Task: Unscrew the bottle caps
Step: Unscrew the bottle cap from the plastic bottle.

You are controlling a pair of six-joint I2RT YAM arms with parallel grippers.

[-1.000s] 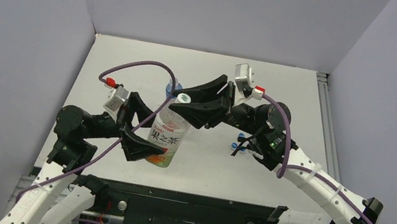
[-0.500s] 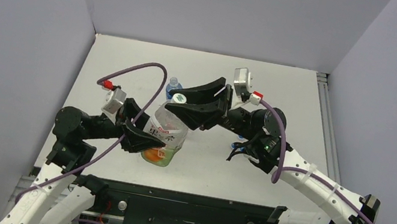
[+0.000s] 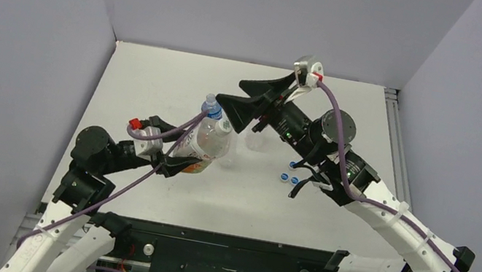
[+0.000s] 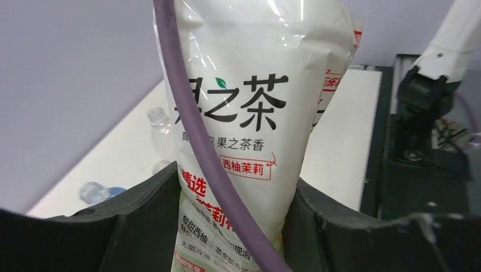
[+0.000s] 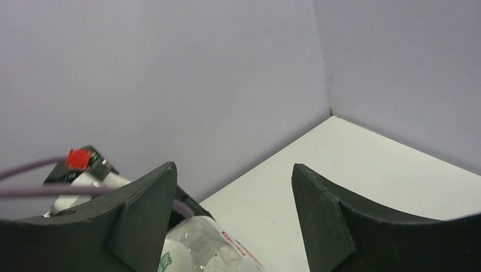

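Note:
My left gripper [image 3: 180,153] is shut on the lower body of the wide bottle [image 3: 201,145] with the orange-and-green label, which leans up and to the right. In the left wrist view this bottle [image 4: 249,113] fills the gap between both fingers [image 4: 142,226], with a purple cable across it. Its white cap [image 3: 225,127] sits on the neck. My right gripper [image 3: 230,93] hangs open just above and behind that cap, holding nothing; the right wrist view shows the cap [image 5: 173,258] low beside the left finger [image 5: 142,209]. Three loose blue caps [image 3: 288,179] lie on the table.
A small blue-labelled bottle [image 3: 212,107] stands just behind the held one. A plain clear bottle [image 3: 256,139] stands under the right arm. Grey walls close in the white table [image 3: 159,78] on three sides. More clear bottles [image 4: 161,127] show behind my left fingers.
The left gripper closed on the wide bottle and moved it toward the far side, tilting it. The right gripper let go of the white cap, opened and moved back toward the far side.

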